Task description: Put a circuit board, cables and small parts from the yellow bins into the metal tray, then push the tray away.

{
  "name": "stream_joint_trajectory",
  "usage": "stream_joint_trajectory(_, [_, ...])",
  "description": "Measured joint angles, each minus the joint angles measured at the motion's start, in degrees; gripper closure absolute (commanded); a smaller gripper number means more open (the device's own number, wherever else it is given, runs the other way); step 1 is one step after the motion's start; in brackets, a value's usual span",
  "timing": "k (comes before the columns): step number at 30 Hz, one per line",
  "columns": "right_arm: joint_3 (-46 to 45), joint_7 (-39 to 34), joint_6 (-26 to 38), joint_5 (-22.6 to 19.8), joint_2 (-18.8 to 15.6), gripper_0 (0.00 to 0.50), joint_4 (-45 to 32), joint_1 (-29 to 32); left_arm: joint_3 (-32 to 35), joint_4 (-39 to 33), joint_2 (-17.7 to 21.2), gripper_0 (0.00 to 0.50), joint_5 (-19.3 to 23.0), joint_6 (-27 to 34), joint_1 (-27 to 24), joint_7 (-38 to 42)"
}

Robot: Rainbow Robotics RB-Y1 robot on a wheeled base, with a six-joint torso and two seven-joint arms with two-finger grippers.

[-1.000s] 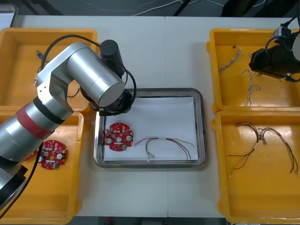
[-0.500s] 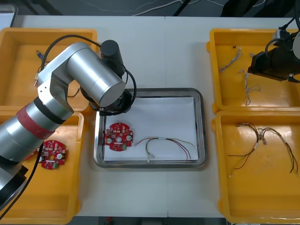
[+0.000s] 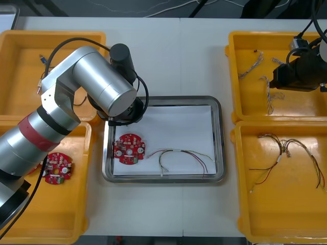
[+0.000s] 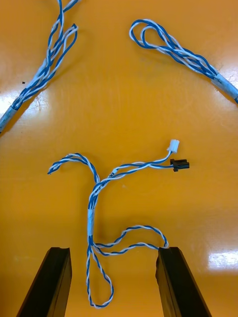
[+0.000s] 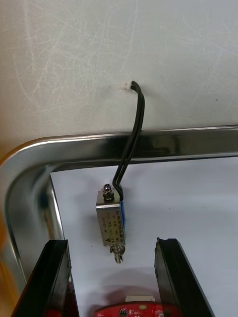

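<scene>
Right hand nearer cable (fingers apart)

This looks like a robotics lab or electronics workshop. A scuffed light desk carries yellow bins of sorted stock: red boards in one and thin cables in others. A steel tray sits between the bins. A silver robot arm with a red band reaches over the desk. A loose lead trails across the dark floor beyond it.
</scene>
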Motion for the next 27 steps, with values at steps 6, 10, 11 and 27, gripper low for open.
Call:
stream_joint_trajectory(6, [0.0,0.01,0.0,0.02,0.32,0.0,2.45,-0.53,0.58,-0.88,0.01,0.0,0.49,1.66,-0.02,0.0])
stream_joint_trajectory(10, [0.03,0.01,0.0,0.1,0.83,0.0,3.84,-1.17,1.95,-3.01,0.1,0.0,2.76,4.48,-0.24,0.0])
stream_joint_trajectory(11, [0.05,0.01,0.0,0.11,0.98,0.0,4.16,-1.36,2.41,-3.71,0.16,0.0,3.59,5.33,-0.39,0.0])
stream_joint_trajectory(27, [2.97,0.01,-2.28,1.38,3.29,0.0,6.86,-2.45,9.48,-8.25,5.17,0.0,8.85,9.04,-1.96,0.0])
